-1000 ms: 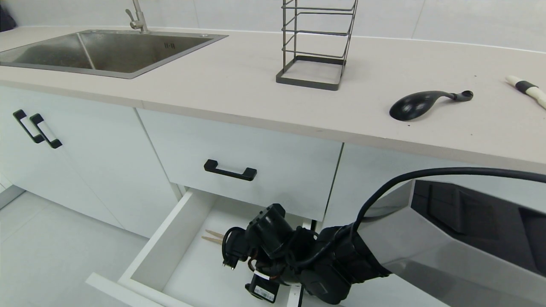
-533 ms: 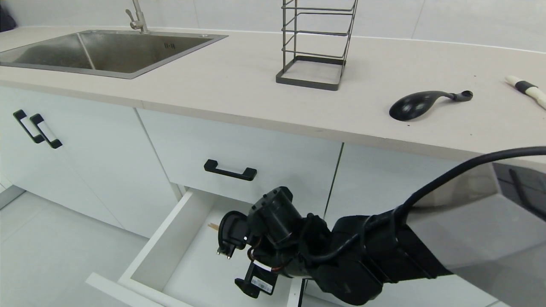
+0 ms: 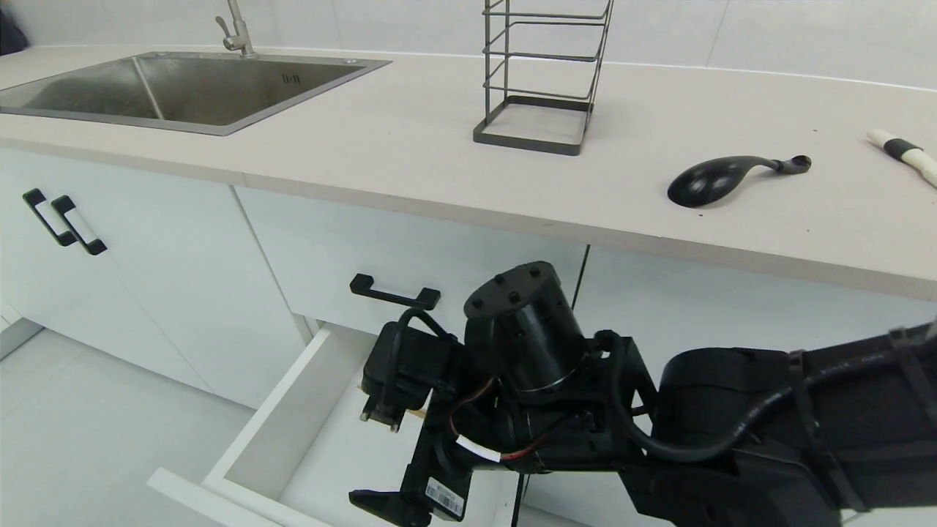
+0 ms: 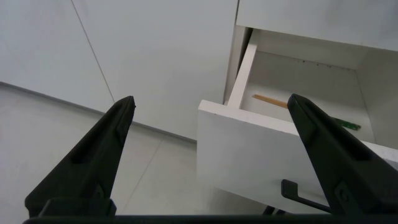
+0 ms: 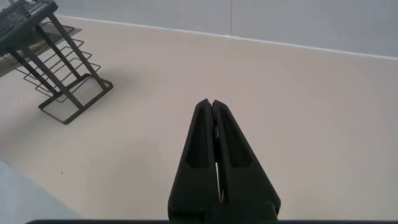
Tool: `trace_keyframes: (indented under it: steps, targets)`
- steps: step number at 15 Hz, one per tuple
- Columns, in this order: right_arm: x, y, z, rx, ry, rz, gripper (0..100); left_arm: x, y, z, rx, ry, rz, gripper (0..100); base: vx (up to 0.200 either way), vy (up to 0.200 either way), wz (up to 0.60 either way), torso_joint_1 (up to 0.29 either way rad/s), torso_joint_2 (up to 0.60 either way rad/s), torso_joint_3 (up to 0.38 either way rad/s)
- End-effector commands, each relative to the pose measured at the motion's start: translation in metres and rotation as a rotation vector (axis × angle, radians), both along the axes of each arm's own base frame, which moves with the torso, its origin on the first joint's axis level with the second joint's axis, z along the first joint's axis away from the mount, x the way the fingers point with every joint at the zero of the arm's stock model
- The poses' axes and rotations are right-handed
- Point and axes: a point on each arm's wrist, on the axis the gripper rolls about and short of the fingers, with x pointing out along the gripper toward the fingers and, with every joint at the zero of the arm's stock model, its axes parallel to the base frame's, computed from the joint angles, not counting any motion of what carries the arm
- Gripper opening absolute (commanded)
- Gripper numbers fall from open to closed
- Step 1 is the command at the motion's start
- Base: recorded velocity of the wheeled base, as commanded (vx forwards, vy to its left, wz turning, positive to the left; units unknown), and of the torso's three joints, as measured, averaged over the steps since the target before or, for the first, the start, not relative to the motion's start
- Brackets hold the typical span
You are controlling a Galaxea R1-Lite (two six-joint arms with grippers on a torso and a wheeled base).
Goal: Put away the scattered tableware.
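Note:
A black spoon [image 3: 714,179] lies on the beige counter [image 3: 410,146] at the right. A white utensil with a black band [image 3: 904,152] lies at the far right edge. Below the counter the lower drawer [image 3: 293,410] stands pulled out. Wooden chopsticks [image 4: 270,101] and a green item [image 4: 348,124] lie inside it. My left gripper [image 4: 211,101] is wide open and holds nothing, out in front of the drawer's front panel [image 4: 249,134]. My right arm's black wrist [image 3: 520,329] hangs in front of the drawer. My right gripper [image 5: 211,104] is wide open and holds nothing, over the drawer.
A dark wire rack [image 3: 538,73] stands at the back of the counter, also seen as the rack [image 5: 62,74] from the right wrist. A steel sink [image 3: 183,84] with a tap is at the left. Closed cabinet doors and a drawer with black handles [image 3: 395,293] are below.
The arm over the drawer has risen and turned its wrist upward, now covering more of the drawer and the chopsticks. The spoon and the utensil have not moved.

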Motion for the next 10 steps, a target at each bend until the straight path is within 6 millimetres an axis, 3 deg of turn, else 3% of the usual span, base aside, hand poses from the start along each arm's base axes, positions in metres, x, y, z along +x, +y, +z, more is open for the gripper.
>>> trace_keyframes:
  steps: [1, 4, 6, 10]
  targets:
    - [-0.006, -0.011, 0.001, 0.066, -0.016, 0.016, 100, 0.000, 0.000, 0.000, -0.001, 0.000, 0.000, 100, 0.000, 0.000, 0.00, 0.000, 0.00, 0.000]
    - [-0.011, -0.017, -0.007, 0.235, 0.020, 0.013, 100, 0.000, 0.000, 0.000, -0.001, 0.000, 0.000, 100, 0.000, 0.000, 0.00, 0.000, 0.00, 0.000]
    - [-0.017, -0.029, -0.026, 0.179, 0.031, -0.042, 100, 0.000, 0.000, 0.000, -0.001, 0.000, 0.000, 100, 0.000, 0.000, 0.00, 0.000, 0.00, 0.000]
    - [-0.019, -0.033, -0.031, 0.153, 0.015, -0.053, 100, 0.000, 0.000, 0.000, -0.001, 0.000, 0.000, 100, 0.000, 0.000, 0.00, 0.000, 0.00, 0.000]
